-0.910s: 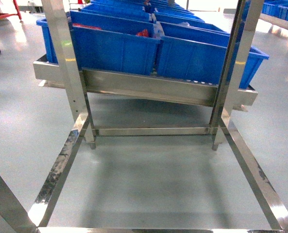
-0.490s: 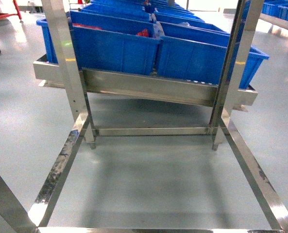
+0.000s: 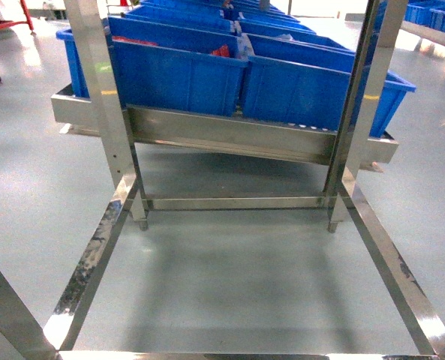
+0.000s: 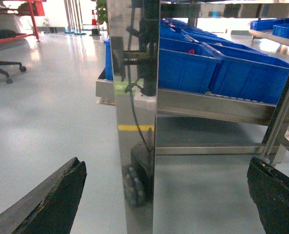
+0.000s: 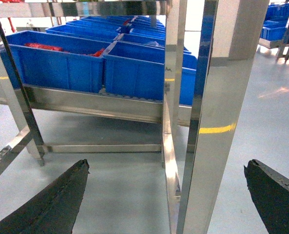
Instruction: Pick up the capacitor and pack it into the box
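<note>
Head view showed a stainless steel rack frame w/ blue bins in rows on a separate low stand behind it, at 12 o'clock. Grey floor filled the frame's open lower bay. Neither arm appeared in that view.

Left gripper was spread wide: 1 black finger at 7 o'clock, the other at 5 o'clock of the left wrist view, nothing between them but a steel upright just ahead. A red piece lay in 1 bin at 1 o'clock. An office chair base stood at 10 o'clock, an orange cone at 11.

Right gripper was also spread wide, holding nothing, its black fingers at 7 and 5 o'clock, w/ another steel post close in front. Red contents showed in the bin at 10 o'clock.

The box wasn't visible in any view; couldn't tell if any capacitor was among the bin contents.
</note>
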Robot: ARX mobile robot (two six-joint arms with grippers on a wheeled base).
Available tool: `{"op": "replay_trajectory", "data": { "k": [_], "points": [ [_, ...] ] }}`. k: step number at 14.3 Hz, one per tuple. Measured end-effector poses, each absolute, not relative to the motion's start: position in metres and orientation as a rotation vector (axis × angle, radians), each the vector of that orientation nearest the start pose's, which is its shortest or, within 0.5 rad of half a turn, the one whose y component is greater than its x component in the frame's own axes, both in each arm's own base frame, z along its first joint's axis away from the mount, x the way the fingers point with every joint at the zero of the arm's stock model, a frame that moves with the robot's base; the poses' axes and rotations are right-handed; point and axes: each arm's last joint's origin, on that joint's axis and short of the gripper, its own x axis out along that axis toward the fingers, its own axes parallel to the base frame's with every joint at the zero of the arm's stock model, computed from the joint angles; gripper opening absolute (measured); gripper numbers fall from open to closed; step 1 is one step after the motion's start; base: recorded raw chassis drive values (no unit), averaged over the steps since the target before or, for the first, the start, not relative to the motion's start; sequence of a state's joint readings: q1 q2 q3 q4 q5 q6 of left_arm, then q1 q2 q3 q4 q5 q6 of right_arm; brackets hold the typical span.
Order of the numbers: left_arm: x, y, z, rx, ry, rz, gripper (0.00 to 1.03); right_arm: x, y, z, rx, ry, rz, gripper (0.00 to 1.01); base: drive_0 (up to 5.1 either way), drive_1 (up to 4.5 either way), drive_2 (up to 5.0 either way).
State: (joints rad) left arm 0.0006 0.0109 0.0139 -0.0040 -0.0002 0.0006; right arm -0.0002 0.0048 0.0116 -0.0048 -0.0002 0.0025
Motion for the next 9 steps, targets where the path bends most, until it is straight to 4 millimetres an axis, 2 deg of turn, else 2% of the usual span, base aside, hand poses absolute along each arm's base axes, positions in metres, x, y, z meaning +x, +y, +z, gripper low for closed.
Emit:
{"op": "replay_trajectory", "data": {
  "k": [9],
  "points": [
    [0.0975,0.0001,0.167,0.001,0.001,0.001,0.98,0.0973,0.0,0.1666,0.002,-0.002,0.0,0.98,0.0,0.0,0.0]
  ]
}}
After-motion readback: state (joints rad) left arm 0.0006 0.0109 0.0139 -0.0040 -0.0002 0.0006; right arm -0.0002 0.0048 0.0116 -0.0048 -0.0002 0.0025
